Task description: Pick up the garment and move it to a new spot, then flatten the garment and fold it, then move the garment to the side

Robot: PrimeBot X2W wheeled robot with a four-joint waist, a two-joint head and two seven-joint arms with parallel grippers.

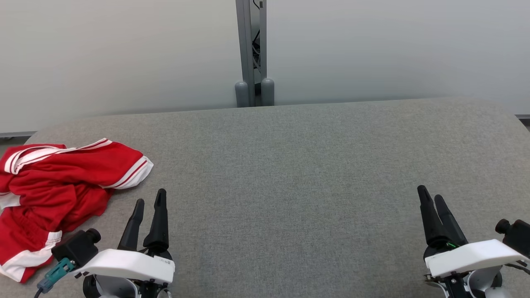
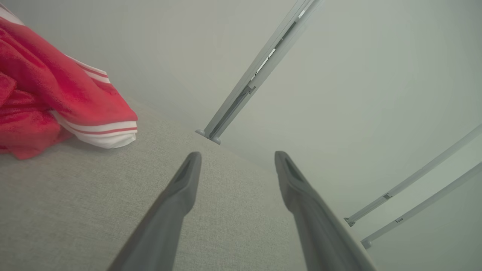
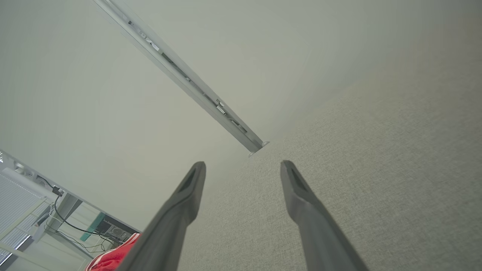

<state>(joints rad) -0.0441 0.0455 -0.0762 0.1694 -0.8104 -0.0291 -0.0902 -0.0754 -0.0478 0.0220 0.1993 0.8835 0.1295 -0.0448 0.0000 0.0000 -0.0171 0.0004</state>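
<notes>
Head view: left end effector (image 1: 150,196) and right end effector (image 1: 430,193) both spread, empty; garment (image 1: 54,194) lies crumpled at left.

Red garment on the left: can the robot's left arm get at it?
Probably yes: the red garment lies crumpled on the grey table just beside the open left gripper, with nothing between them.
</notes>
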